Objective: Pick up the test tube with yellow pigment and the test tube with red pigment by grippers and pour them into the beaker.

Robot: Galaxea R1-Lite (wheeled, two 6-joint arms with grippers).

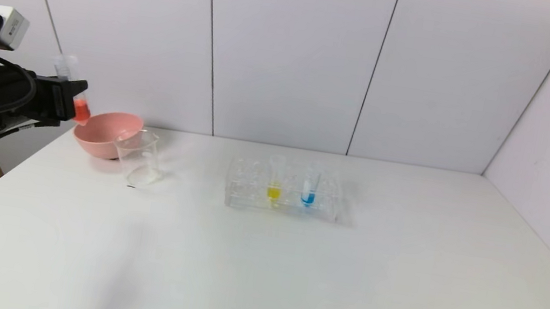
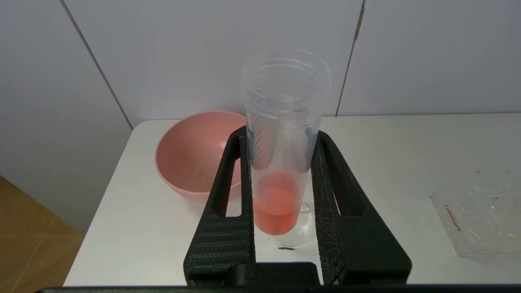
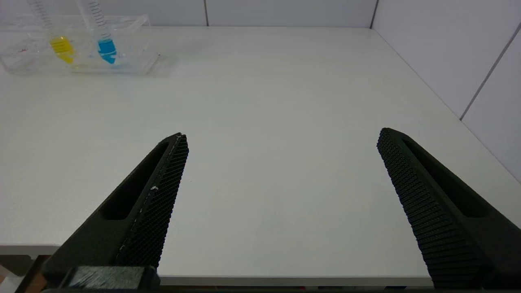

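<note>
Red-pigment tube (image 1: 74, 92) pinched upright in our left gripper (image 1: 70, 99) jaws, left of frame, long axis near vertical. Beaker (image 1: 139, 159) sits lower right of it on bench (image 1: 289, 276), beside pink bowl (image 1: 102, 133). Yellow tube (image 1: 275, 179) in rack (image 1: 283, 191), centre. Our right gripper (image 3: 281, 171) jaws spread, idle at the bench's near edge.

The black two-fingered left gripper (image 2: 281, 191) clamped the clear red-pigment test tube (image 2: 281, 162) upright. A pink round bowl (image 2: 191, 154) sat at ten o'clock; a clear plastic rack (image 2: 476, 211) at three.
</note>
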